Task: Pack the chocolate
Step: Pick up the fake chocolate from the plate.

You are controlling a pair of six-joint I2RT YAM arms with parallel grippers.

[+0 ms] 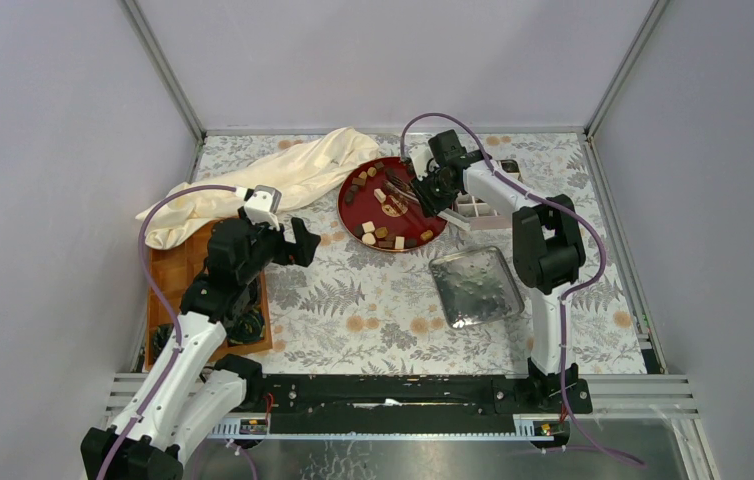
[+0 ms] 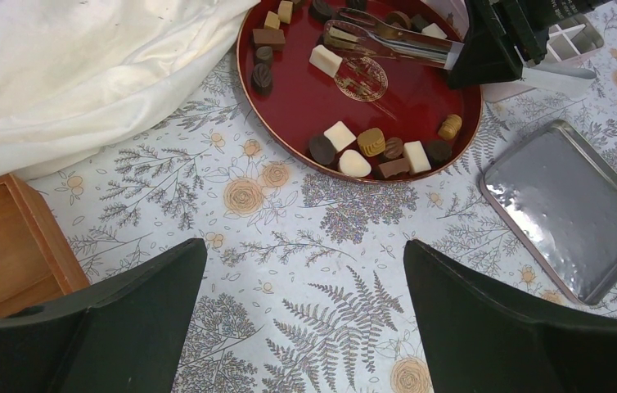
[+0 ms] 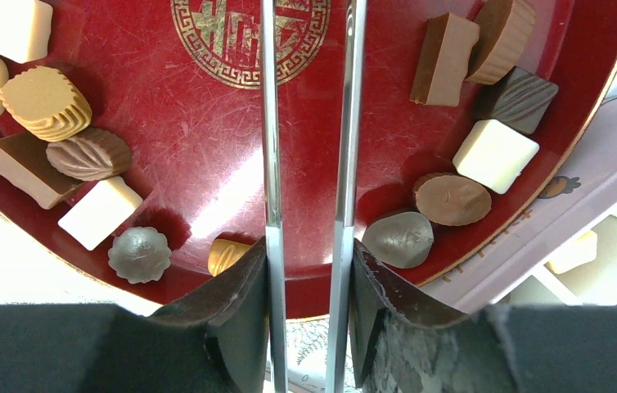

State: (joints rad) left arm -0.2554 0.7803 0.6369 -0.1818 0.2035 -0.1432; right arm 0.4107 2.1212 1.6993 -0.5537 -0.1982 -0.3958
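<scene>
floral table [image 1: 373,300] — red plate [image 2: 313,106], cream cloth [image 1: 283,175], wooden tray [image 1: 178,265], metal tray [image 1: 473,288].

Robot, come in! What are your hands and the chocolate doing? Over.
Left hand open, empty. Right hand shut on tongs over red plate. Chocolates on the plate. Nothing blocking.

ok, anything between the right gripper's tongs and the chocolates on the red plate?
Nothing visible. The right gripper holds the tongs over the red plate, blades above bare plate, chocolates on both sides. The left gripper is open, well clear.
</scene>
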